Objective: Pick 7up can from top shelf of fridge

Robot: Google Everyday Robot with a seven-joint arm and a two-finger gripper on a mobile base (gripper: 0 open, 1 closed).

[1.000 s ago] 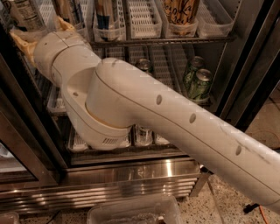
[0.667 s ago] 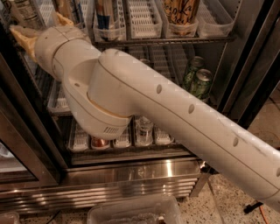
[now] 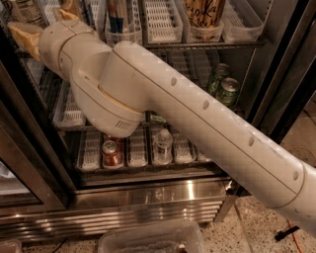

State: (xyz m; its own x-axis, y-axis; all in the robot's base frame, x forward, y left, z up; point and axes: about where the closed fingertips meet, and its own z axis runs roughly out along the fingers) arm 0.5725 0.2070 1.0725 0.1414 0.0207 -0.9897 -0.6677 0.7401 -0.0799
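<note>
From where I'm standing, the arm (image 3: 197,113) is lying right across the open fridge (image 3: 148,197), and its gripper (image 3: 39,22) is hanging at the far left end of the top shelf (image 3: 197,45). It is level with the row of slotted trays (image 3: 163,20). The two tan fingers (image 3: 23,39) are standing wide apart and holding nothing, one low and to the left, the other higher and to the right. The 7up can (image 3: 24,9) is sitting on that same shelf at its left end, just above and behind the lower finger. It is pale with dark lettering, and its top is running out of view. It is standing upright, so its long axis is running up and down, and I'd say the fingers need to close in from either side of it. The can is looking off-centre to me, nearer the left finger than the middle of the gap, though I can't tell whether they are touching. My guess is the gripper wants nudging up and left before it closes. Lower down, green cans (image 3: 224,86), a red can (image 3: 112,153) and a bottle (image 3: 163,143) are sitting well clear.
</note>
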